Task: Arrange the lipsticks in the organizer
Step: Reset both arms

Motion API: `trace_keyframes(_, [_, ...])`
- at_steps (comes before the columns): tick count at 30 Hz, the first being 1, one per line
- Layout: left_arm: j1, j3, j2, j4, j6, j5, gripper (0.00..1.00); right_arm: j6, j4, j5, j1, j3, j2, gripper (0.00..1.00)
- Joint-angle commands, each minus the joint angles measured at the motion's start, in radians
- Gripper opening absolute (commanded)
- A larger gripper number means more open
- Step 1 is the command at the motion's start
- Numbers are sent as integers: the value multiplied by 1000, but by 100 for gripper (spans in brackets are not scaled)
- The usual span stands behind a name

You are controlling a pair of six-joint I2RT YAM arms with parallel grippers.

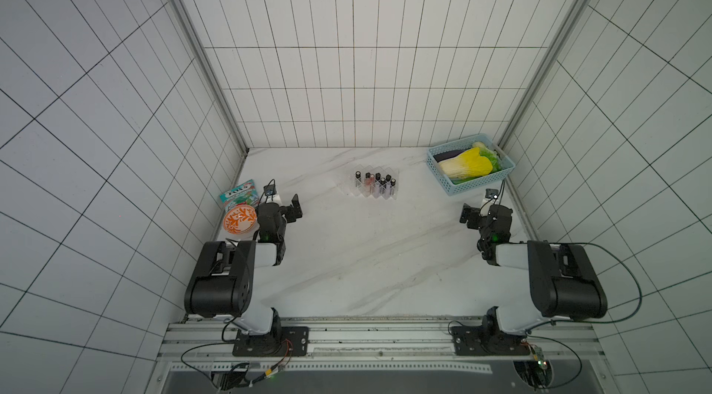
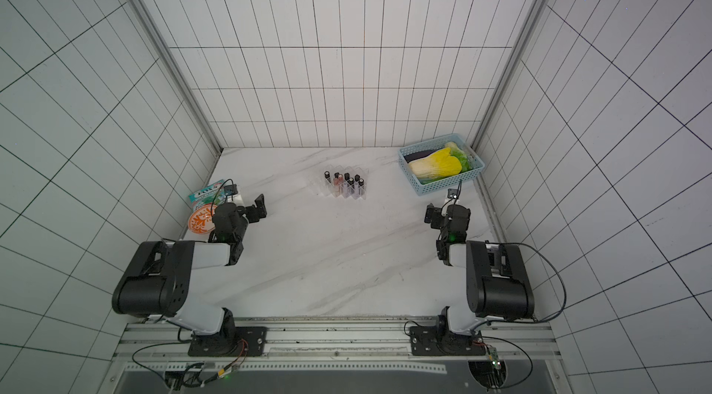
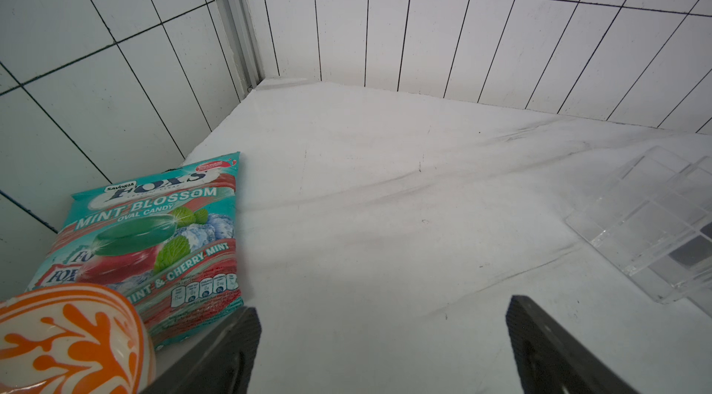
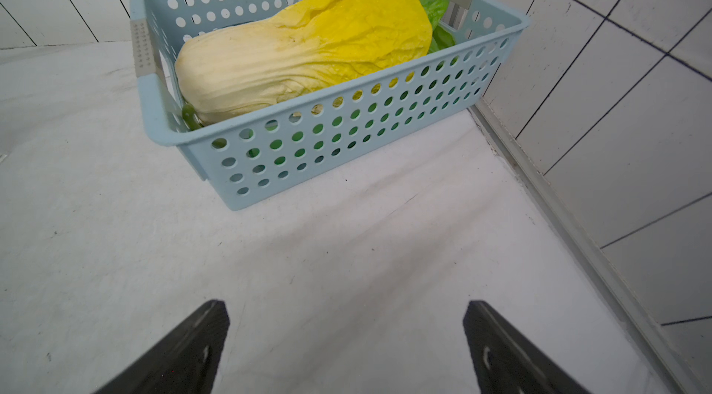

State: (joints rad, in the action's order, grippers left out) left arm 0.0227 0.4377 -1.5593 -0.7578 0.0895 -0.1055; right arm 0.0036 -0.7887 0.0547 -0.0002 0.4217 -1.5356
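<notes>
At far left of the white marbled surface (image 1: pixel 366 257), a teal mint-candy bag (image 1: pixel 239 192) and an orange-patterned round bowl (image 1: pixel 239 221) sit beside the left claw (image 1: pixel 295 208), which is spread wide and empty. Centre rear, well apart from both claws, the clear stepped plastic organizer (image 1: pixel 356 191) holds the upright lipsticks (image 1: pixel 379 183); the left wrist view catches only its corner. At right, the right claw (image 1: pixel 467 214), wide and empty, faces the light blue perforated basket (image 4: pixel 346 164) of yellow cabbage (image 4: pixel 308 45).
</notes>
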Motion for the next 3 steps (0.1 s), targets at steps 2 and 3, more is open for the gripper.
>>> trace_keyframes(2, [1,15,3,1,4,11,98,11,-21,-11,-6,9,-2,99])
trace_keyframes(3, [2,16,3,2,4,11,98,13,-20,-18,-10,10,-3,99])
